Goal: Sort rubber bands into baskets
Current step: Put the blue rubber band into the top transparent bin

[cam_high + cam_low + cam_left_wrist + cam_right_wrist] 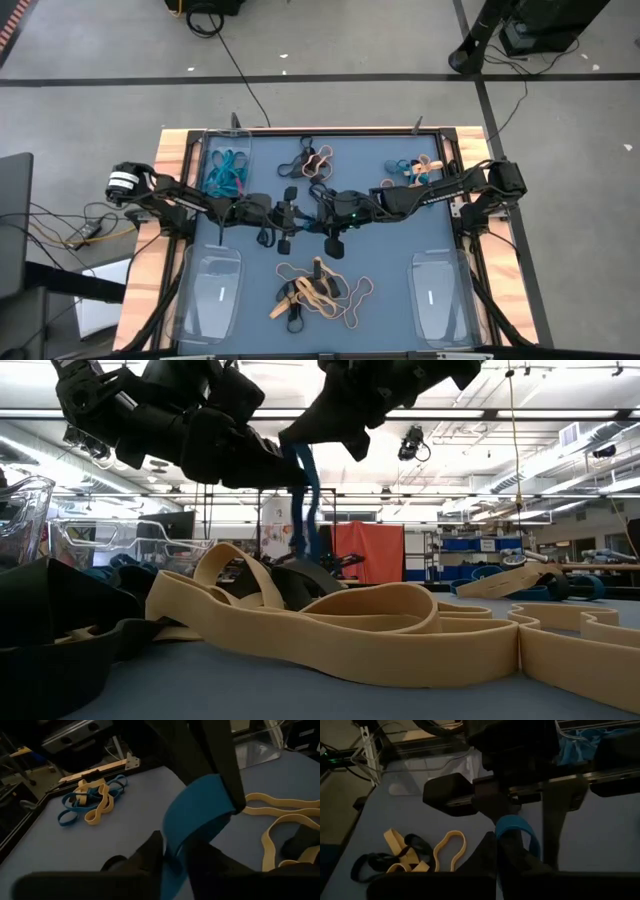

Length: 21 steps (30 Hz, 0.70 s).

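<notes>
Both grippers meet over the middle of the table on one blue rubber band (320, 226), which is lifted off the blue mat. My left gripper (300, 215) comes from the table's left and my right gripper (326, 213) from its right. The right is shut on the band; the left is still closing on it. In the low view the band (305, 500) hangs between the two dark grippers. A clear basket (228, 170) at the far left holds blue bands. Clear baskets stand at the near left (213, 290) and near right (438, 295). My left gripper is closing on one end of the blue band (172, 852) between its two fingers (150, 857), coming nearly level from the table's left. The band rises from there to the other gripper, clear of the table. My right gripper pinches the band's other end (507, 827) between its fingers (487, 855), slanting down from the table's right. A short loop (532, 840) stands out past the fingertips.
A pile of tan and black bands (320, 290) lies near the front centre and fills the low view's foreground (330, 625). Black and tan bands (312, 160) lie at the far centre. Blue and tan bands (410, 170) lie at the far right.
</notes>
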Available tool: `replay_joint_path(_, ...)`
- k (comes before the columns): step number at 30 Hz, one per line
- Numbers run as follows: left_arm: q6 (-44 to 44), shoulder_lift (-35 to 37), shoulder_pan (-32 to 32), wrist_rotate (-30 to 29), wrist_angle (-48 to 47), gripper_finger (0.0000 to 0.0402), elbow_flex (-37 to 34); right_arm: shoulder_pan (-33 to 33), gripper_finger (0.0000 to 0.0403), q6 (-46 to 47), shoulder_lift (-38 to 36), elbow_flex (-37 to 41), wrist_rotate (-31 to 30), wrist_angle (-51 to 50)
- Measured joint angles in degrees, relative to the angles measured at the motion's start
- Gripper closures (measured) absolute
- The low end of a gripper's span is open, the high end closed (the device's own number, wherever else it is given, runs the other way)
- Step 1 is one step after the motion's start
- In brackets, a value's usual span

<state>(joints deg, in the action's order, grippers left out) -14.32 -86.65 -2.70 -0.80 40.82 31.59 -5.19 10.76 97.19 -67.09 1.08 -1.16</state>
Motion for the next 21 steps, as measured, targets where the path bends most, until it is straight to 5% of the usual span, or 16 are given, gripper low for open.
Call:
replay_joint_path(4,1.2,0.0,0.0,-1.2,0.0,0.0391,0.0,0.0,0.0393,0.0,0.0,0.0,0.0,0.1)
replay_joint_path(8,3.9,0.0,0.0,-6.8,0.0,0.0392,0.0,0.0,0.0386,0.1,0.0,0.0,-0.2,0.0)
replay_joint_path(16,4.1,0.2,0.0,-8.6,-0.9,0.0398,0.0,0.0,0.0390,-0.6,0.0,0.0,-0.2,-1.4)
replay_joint_path(21,4.8,5.3,0.0,-18.5,-11.7,0.0399,0.0,0.1,0.0360,0.9,0.0,0.0,-4.3,-4.4)
